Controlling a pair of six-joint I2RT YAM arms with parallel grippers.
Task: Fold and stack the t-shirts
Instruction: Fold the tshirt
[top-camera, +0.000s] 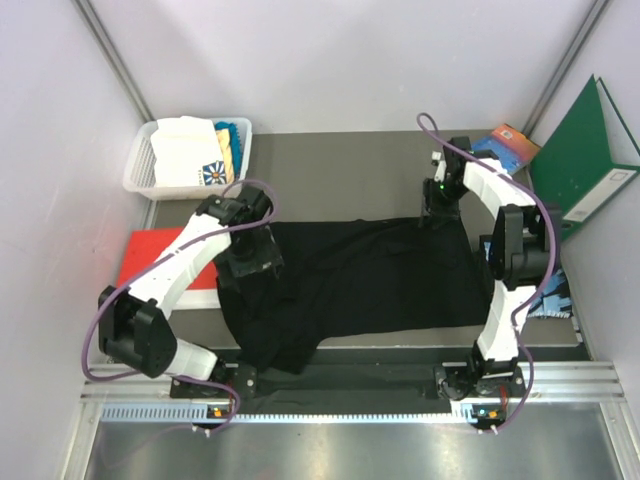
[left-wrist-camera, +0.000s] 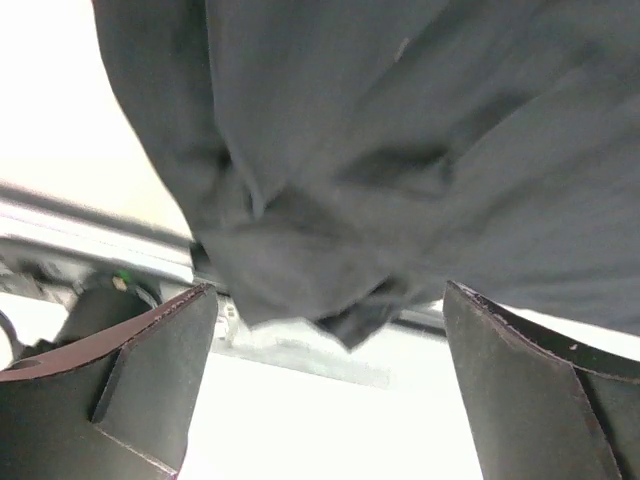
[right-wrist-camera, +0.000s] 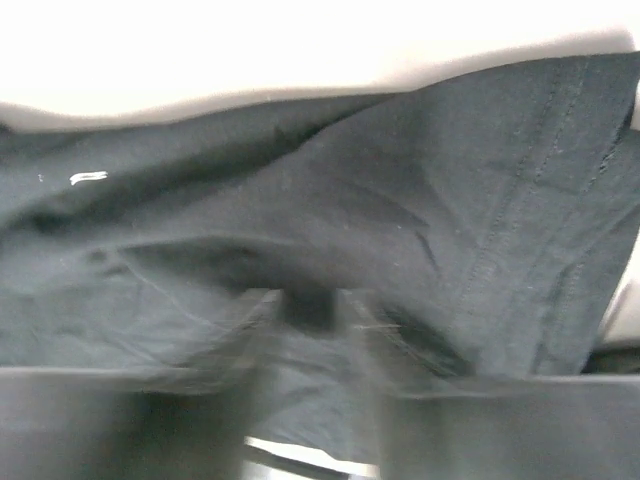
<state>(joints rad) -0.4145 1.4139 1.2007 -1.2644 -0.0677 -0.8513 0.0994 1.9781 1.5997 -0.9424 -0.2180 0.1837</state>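
Observation:
A large black t-shirt (top-camera: 370, 275) lies spread across the grey table, its near-left part bunched and hanging over the front edge. My left gripper (top-camera: 250, 262) hovers over the shirt's left end. In the left wrist view the left gripper (left-wrist-camera: 328, 290) stands wide open, the cloth (left-wrist-camera: 400, 150) lying beyond its fingers and nothing between them. My right gripper (top-camera: 437, 212) is at the shirt's far right corner. In the blurred right wrist view its fingers (right-wrist-camera: 260, 310) stand close together with a fold of the black cloth (right-wrist-camera: 420, 200) between them. Folded white shirts (top-camera: 185, 150) and a teal one (top-camera: 236, 140) sit in the basket.
A white plastic basket (top-camera: 140, 165) stands at the back left. A flat red book (top-camera: 150, 255) lies at the left edge beside the shirt. A green folder (top-camera: 585, 160) leans on the right wall, with a blue-and-orange magazine (top-camera: 510, 145) beside it.

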